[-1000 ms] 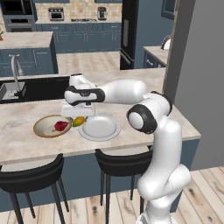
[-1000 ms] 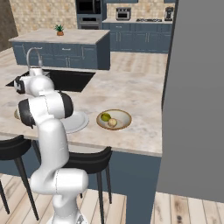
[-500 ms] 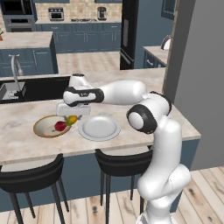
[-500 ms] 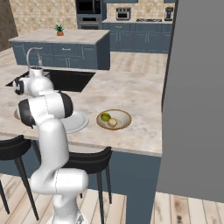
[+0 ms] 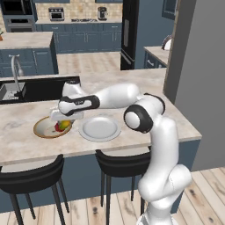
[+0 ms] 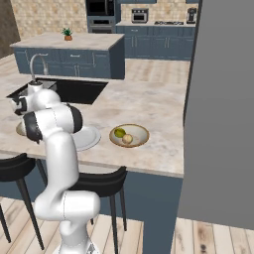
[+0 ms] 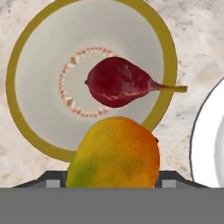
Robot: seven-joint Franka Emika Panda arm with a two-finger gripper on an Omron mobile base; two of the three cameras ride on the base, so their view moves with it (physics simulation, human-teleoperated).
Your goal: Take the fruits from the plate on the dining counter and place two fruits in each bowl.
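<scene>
The orange-yellow fruit point(image 7: 114, 153) sits between my gripper's point(image 7: 113, 180) jaws, which are shut on it, just above the near rim of the left bowl point(image 7: 14, 57). A dark red fruit point(image 7: 117, 82) lies in the right half of that bowl. From the left base view, my gripper point(image 5: 64, 119) hangs over the bowl point(image 5: 40, 128) with the orange-yellow fruit point(image 5: 65, 126) beside the red fruit point(image 5: 57, 128). The white plate point(image 5: 100, 128) to its right holds nothing. The other bowl point(image 6: 140, 133) holds a yellow-green fruit point(image 6: 119, 132) and a pale tan fruit point(image 6: 127, 139).
The dining counter point(image 5: 145, 83) runs on to the right up to a grey wall point(image 5: 202, 66). A sink with a faucet point(image 5: 16, 70) lies behind the left bowl. Two black stools point(image 5: 30, 178) stand under the counter's front edge.
My arm has carried the orange-yellow fruit leftwards from the plate's edge to over the left bowl and a little lower. The other fruits have stayed put.
</scene>
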